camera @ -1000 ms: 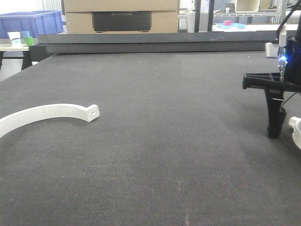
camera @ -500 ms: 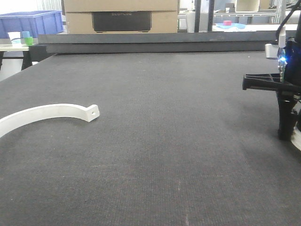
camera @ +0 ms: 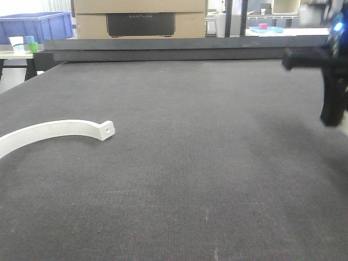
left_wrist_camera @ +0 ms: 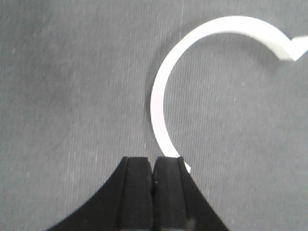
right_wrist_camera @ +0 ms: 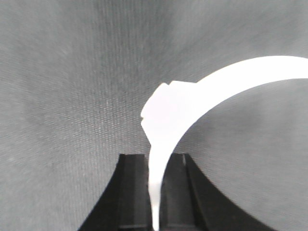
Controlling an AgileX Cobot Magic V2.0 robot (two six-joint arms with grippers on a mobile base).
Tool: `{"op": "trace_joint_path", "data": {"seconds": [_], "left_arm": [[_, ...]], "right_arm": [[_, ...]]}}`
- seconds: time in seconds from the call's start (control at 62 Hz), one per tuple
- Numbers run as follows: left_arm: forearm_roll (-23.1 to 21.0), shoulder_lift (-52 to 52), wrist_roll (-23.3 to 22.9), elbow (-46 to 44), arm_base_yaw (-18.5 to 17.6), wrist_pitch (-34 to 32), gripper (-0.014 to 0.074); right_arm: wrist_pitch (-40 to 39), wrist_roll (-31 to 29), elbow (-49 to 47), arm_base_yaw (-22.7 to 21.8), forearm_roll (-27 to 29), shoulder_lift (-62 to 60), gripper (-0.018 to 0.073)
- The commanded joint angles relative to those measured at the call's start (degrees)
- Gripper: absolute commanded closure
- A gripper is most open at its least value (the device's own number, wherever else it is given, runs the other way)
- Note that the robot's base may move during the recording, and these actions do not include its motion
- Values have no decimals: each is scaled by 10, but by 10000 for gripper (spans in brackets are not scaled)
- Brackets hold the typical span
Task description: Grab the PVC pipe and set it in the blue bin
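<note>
1. Front view: the left pipe (camera: 54, 129) lies flat on the dark mat (camera: 190, 174) at the left edge. Its squared end with the little hole points toward the middle of the table. It hasn't budged from a second ago.
2. Same view, far right: the right gripper (camera: 331, 111) is clearly higher than it was. Its black crossbar sat about mid-height before and is now up near the table's back edge, and the whole thing is smeared with motion blur. The white bit that showed beside it at the bottom right corner earlier is now higher, blurred at the right edge. From here I can't tell how its jaws stand.
3. The blue bin (camera: 38, 27) sits way off at the back left, beyond the table and well apart from both pipes.
4. Left wrist cam: the left gripper (left_wrist_camera: 153, 166) has its jaws pressed together with nothing between them. The left pipe curls on the mat ahead of it, with the plain end just beside the right-hand fingertip.
5. Right wrist cam: the jaws are pinching the right pipe (right_wrist_camera: 231, 77). The white strip runs up between the fingers, widens into the flat squared end, then arcs off right, clear of the mat.
</note>
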Motion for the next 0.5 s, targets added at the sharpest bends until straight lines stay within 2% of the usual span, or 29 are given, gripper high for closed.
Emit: {"op": "trace_joint_path", "data": {"seconds": [0.0,0.193,0.484], "left_arm": [[-6,36,0,-19,-19,6,707],[-2,105,0,-36,-47,-6,707],[-2,140,0,-36,-48,-25,707]], "right_arm": [[3,-7,-3,0,-19,-23,728],[1,-7,-3,0,-22,-29,728],[3,-7,-2,0,-22,-28,728]]}}
